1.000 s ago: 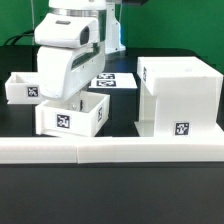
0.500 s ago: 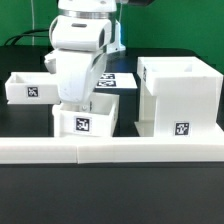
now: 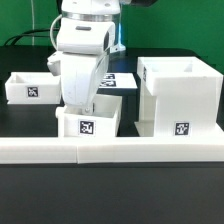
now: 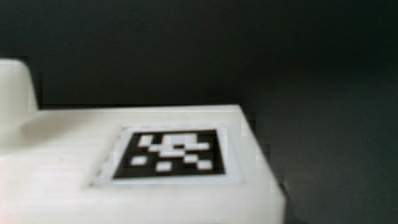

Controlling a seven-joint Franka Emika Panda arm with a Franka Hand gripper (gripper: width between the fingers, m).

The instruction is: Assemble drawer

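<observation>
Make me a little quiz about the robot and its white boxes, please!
1. True or false: the big box stands to the exterior view's right of the gripper.
2. What is on the front of the big box? A a square tag, B a red button, C a round handle.
3. Fill in the gap: the gripper hangs over the near tray, and the other tray sits on the exterior view's ____.
Key: 1 true; 2 A; 3 left.
</observation>
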